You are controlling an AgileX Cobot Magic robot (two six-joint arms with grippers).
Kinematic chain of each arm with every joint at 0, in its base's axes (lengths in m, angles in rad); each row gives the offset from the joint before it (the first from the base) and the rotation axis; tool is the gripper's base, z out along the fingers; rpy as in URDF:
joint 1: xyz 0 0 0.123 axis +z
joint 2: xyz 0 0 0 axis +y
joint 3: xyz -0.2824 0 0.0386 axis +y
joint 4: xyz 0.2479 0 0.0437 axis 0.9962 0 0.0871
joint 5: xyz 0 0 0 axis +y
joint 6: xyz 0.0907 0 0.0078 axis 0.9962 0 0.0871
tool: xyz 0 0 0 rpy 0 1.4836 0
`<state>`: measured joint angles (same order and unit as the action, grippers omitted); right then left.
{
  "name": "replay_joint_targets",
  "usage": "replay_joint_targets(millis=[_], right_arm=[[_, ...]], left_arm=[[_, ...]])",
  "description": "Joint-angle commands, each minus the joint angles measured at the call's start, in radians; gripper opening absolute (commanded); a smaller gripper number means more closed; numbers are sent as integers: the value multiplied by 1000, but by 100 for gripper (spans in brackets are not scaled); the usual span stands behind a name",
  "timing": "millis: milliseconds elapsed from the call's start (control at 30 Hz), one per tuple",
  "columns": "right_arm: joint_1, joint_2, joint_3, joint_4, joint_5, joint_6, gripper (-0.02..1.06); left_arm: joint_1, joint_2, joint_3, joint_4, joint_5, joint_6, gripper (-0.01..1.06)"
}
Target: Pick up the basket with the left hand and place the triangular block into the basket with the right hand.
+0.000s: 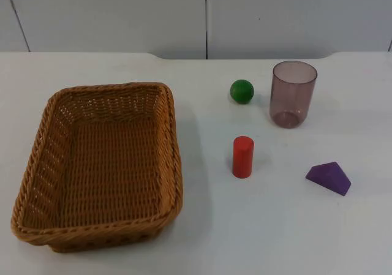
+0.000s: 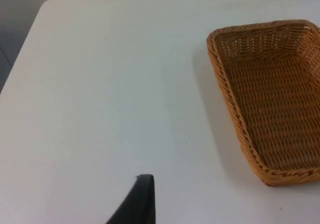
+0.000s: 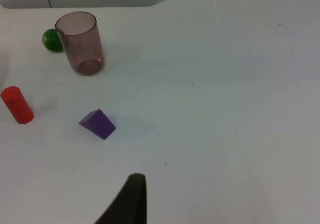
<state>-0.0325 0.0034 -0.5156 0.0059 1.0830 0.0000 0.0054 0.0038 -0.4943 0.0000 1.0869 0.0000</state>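
Cut off at the picture's edge in the left wrist view: far side of basket (image 2: 270,99). In the right wrist view, green ball (image 3: 51,40) partly hidden behind tinted cup (image 3: 80,43) (both hands' finger spacing impossible to judge)

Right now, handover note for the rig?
Left gripper: waiting over bare table beside the basket, holding nothing.
Right gripper: back from the purple triangular block, holding nothing.
Basket stands on the table, nothing in it. Block lies apart from the red cylinder, green ball and tinted cup.
Done: nothing. Left: lift basket, put block in.
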Motion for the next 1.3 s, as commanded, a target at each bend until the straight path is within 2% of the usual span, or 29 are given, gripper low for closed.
replay_joint_targets(millis=[0,100,300,500,933,1267], right_arm=[[-2,-3,-6,4,-15,-16,105],[-2,-3,-22,4,-25,-18,105],[-2,146,-100,24,-79,-18,105],[-2,402,-210,24,-154,-18,105],[-2,764,-257,24,-342,-18,105],[-2,901,-257,24,-347,-18,105]], left_arm=[[-4,14,-20,-23,-13,0,105],[-4,61,-45,-25,-24,0,105],[-4,234,-102,-35,-65,0,105],[-4,462,-149,-124,-128,28,105],[-4,758,-212,-199,-202,70,105],[-4,892,-212,-199,-248,93,105]])
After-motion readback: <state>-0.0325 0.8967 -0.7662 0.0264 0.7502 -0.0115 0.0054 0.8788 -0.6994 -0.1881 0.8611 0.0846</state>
